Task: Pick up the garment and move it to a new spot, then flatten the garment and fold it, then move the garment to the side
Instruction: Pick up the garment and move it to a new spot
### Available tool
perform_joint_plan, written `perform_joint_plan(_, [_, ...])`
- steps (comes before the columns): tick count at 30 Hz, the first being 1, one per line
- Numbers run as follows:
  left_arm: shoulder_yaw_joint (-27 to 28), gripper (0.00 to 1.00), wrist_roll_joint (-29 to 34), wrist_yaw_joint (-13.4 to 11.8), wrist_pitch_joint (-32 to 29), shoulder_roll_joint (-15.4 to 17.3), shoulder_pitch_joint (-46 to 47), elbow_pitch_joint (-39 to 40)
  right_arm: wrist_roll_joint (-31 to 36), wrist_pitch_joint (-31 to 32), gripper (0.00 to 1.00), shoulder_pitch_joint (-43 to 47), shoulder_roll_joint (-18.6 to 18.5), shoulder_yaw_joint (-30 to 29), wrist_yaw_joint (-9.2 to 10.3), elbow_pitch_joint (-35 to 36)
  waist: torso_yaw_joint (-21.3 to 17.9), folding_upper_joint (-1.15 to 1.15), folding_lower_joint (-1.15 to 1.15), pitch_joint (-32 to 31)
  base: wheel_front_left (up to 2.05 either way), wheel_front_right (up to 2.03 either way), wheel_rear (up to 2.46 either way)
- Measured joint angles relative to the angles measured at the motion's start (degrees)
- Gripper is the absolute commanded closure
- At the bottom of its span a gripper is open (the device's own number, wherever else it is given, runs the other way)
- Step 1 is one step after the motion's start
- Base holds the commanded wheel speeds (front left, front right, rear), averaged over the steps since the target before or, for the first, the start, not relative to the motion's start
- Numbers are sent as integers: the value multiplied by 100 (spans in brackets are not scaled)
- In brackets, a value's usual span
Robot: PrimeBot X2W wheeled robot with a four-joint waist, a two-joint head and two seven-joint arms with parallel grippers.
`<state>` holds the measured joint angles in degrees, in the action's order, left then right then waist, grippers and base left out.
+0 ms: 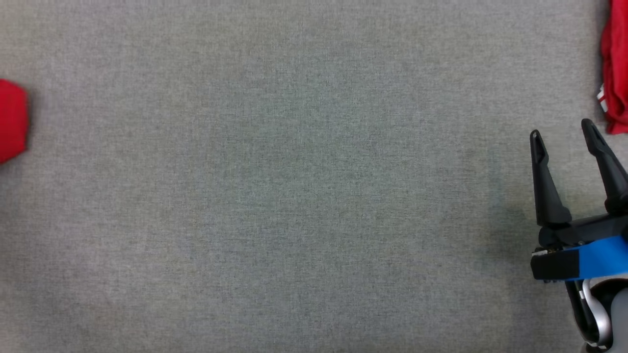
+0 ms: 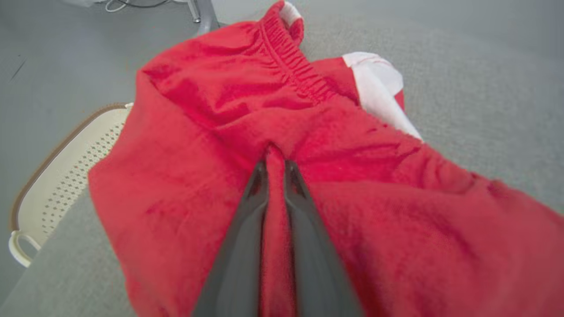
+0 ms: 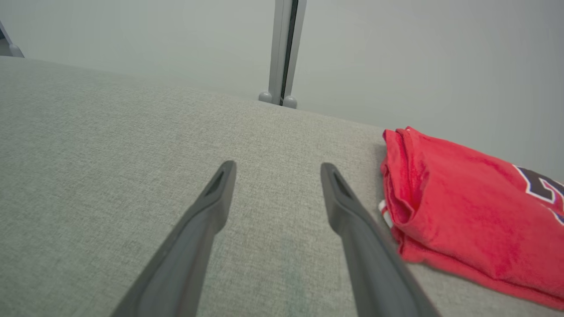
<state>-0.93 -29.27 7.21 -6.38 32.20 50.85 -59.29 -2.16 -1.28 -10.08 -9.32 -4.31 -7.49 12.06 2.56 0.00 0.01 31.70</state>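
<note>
- Garment (image 2: pixel 211 185), red, lies bunched at the left edge of the surface (image 1: pixel 294 196), beside a cream basket (image 2: pixel 66 176).
- Left tool (image 2: pixel 275 160) is narrow and pinches a raised fold of it, likely for lifting.
- Right tool (image 1: pixel 562 130) stands wide and empty near a folded red piece (image 3: pixel 462 211) at the right edge, leaving the middle free.

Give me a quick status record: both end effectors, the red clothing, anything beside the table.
left end effector: shut, pinching a fold of the red garment
red garment: crumpled, elastic waistband showing, near the table edge
right end effector: open, empty, above bare table
folded garment: red, flat on table, right of that end effector, untouched
basket: cream, perforated, beyond the table edge
</note>
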Motion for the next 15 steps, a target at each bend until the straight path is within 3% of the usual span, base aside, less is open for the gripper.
perform_joint_plan(9, [-643,100,156,23,1417,218,654,689,-119,-333,0,-25,223,81,0,-556,-119,0,0,-446,0,0,0])
perform_joint_plan(15, [-1160,100,394,23,1741,82,1190,1451,-232,-619,0,-40,403,190,0,-1043,-328,-1,-1,-812,0,0,0])
